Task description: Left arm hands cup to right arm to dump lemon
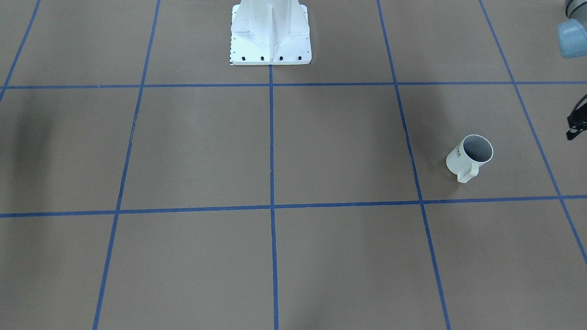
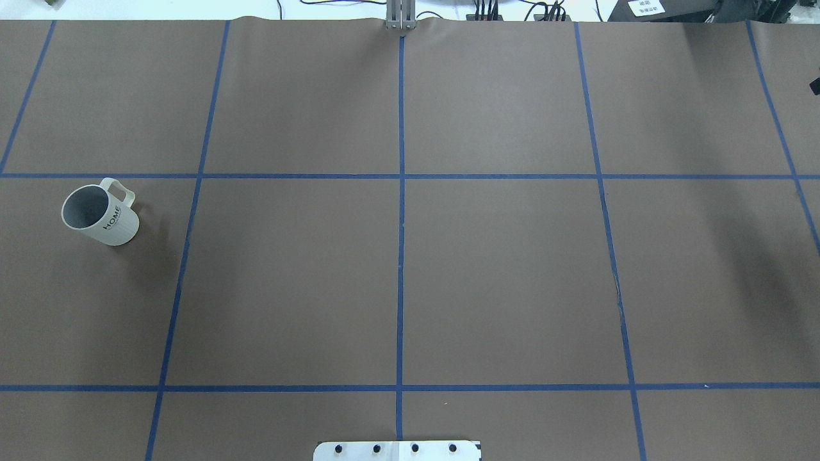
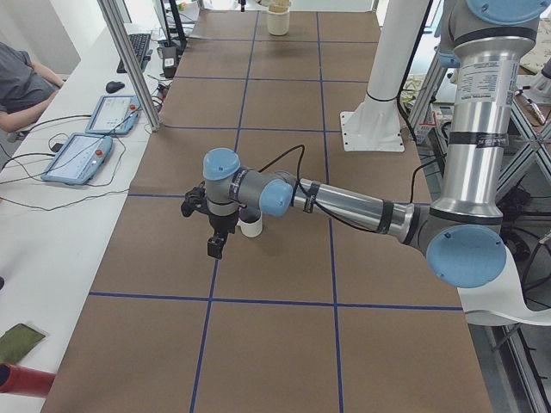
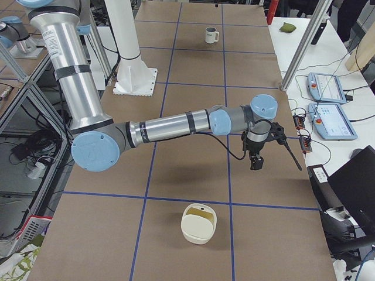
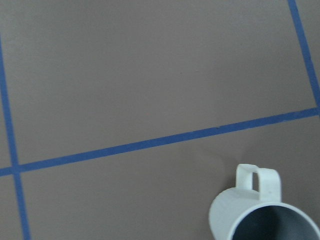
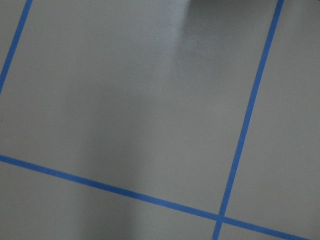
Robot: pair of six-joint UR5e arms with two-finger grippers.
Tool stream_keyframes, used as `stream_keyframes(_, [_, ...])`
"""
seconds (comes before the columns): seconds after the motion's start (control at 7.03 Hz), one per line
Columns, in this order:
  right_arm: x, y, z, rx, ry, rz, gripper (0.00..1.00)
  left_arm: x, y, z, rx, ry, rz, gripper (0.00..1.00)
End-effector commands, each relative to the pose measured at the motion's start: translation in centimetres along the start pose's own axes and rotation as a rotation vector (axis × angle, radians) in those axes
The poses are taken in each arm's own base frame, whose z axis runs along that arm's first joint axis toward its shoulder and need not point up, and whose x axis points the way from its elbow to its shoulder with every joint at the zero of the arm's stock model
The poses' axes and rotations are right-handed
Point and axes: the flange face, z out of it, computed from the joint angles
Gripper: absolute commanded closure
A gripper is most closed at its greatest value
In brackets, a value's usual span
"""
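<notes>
The table (image 2: 397, 288) carries the cup (image 2: 102, 218) upright on my left side, handle away from my base. My left gripper (image 3: 215, 248) hangs near it. Whether its jaws, or those of my right gripper (image 4: 256, 164), stand apart, I cannot tell. Risk: a finger clipping the rim topples the cup. No lemon is inside.

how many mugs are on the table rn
1. The white HOME mug stands upright on the robot's left side of the table. The cream tub at the table's right end shows no handle. No other mug is visible.
</notes>
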Motion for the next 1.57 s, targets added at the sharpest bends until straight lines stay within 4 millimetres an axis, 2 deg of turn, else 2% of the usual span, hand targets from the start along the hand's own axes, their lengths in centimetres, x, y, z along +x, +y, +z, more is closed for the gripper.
stream_keyframes(0.0, [1.8, 1.4, -0.6, -0.058, 0.005, -0.010, 0.00, -4.7, 4.0, 1.3, -0.104, -0.016, -0.038, 0.00])
stream_keyframes(0.14, [2.5, 2.7, 0.4, -0.074, 0.006, 0.004, 0.00, -7.4, 5.1, 2.3, -0.140, -0.008, -0.098, 0.00])
stream_keyframes(0.28, [3.1, 3.5, 1.3, -0.095, 0.052, 0.020, 0.00, -9.6, 6.0, 0.2, -0.089, -0.012, -0.136, 0.00])
stream_keyframes(0.43, [3.4, 3.9, 2.4, -0.122, 0.094, 0.014, 0.00, -10.3, 6.7, -0.5, -0.066, 0.021, -0.156, 0.00])
stream_keyframes(0.57, [3.9, 4.6, 2.9, -0.131, 0.098, 0.023, 0.00, -10.0, 6.8, -1.4, -0.036, 0.079, -0.134, 0.00])
stream_keyframes(0.71, [5.1, 7.1, 4.7, -0.159, 0.080, 0.053, 0.00, -9.8, 7.0, -1.7, -0.027, 0.086, -0.116, 0.00])
stream_keyframes(1.0, [6.0, 9.5, 5.9, -0.083, 0.087, -0.008, 0.00, -9.5, 6.8, -2.0, -0.023, 0.085, -0.123, 0.00])
stream_keyframes(1.42, [5.1, 8.9, 5.1, -0.076, 0.056, -0.006, 0.00, -9.0, 6.4, -2.7, -0.008, 0.080, -0.109, 0.00])
